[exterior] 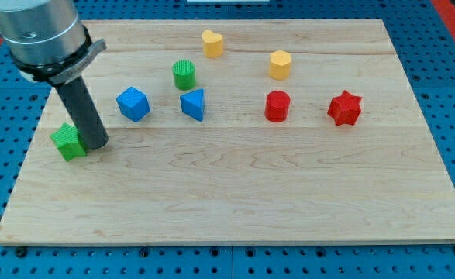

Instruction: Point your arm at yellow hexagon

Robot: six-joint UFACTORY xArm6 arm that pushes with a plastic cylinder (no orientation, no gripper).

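The yellow hexagon (280, 64) sits near the view's top, right of centre, on the wooden board (235, 194). My tip (97, 143) rests on the board at the view's left, touching or just beside the right side of a green star-like block (70, 142). The tip is far to the left of and below the yellow hexagon. A yellow heart-shaped block (212, 43) lies at the top centre.
A blue cube-like block (132, 104) and a blue triangular block (193, 104) lie right of my tip. A green cylinder (184, 74) stands above them. A red cylinder (277, 106) and a red star (345, 108) lie at the right.
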